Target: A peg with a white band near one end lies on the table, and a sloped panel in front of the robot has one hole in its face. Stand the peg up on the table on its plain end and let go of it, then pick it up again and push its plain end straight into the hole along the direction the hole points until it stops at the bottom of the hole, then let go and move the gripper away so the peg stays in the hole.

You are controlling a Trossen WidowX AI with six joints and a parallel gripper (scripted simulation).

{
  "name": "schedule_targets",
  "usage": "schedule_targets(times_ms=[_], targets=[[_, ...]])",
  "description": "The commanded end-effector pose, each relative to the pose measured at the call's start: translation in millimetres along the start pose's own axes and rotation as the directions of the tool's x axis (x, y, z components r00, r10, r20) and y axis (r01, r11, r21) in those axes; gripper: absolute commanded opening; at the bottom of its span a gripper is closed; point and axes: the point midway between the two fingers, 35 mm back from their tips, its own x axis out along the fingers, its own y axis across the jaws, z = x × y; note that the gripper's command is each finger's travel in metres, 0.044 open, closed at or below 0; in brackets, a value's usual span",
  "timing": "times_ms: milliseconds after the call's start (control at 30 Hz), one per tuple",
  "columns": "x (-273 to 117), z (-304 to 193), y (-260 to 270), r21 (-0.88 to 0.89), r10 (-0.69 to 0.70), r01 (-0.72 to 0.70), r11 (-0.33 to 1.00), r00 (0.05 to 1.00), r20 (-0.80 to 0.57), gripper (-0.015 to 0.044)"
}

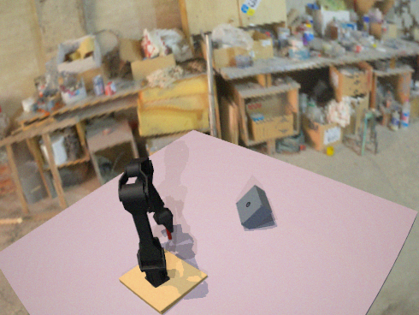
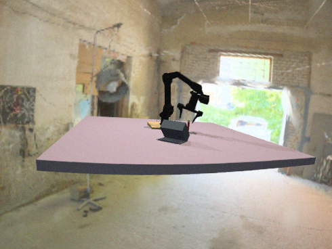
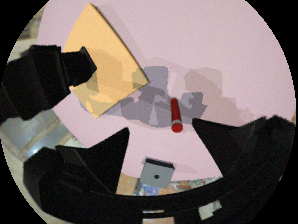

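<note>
The red peg (image 1: 169,234) (image 2: 188,125) (image 3: 175,112) stands upright on the table, its white-banded end up. The band shows near its top in the wrist view; in the top view the gripper covers the peg's upper part. My gripper (image 2: 187,120) (image 3: 161,126) is open wide and empty, pointing down above the peg. In the wrist view the peg's top shows between the two fingers, closer to the right one, not touching either. The grey sloped panel (image 1: 256,213) (image 2: 173,126) (image 3: 150,173) stands apart from the peg, with one dark, empty hole (image 1: 248,205) (image 3: 157,176) in its face.
The arm's base stands on a tan board (image 1: 188,276) (image 2: 153,125) (image 3: 110,95), close to the peg. The pink table (image 1: 321,240) (image 2: 101,145) (image 3: 245,55) reaches beyond the panel. Cluttered workbenches stand behind the table in the top view.
</note>
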Motion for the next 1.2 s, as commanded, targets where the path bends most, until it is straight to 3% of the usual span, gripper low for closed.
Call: schedule_targets(times_ms=[0,300,567,867,1167], targets=[[-14.1,-5.0,-1.2,-0.019,-0.072,0.074,0.997,0.994,0.079,0.044],[-46.0,-17.6,0.8,-0.059,-0.251,0.269,0.961,0.943,0.217,0.044],[-46.2,-17.7,0.7,-0.063,-0.254,0.274,0.96,0.942,0.219,0.044],[-28.5,-13.6,-4.1,-0.24,-0.254,0.305,0.922,0.942,0.219,0.044],[-21.5,-12.4,-6.7,-0.243,-0.254,0.305,0.921,0.942,0.219,0.044]])
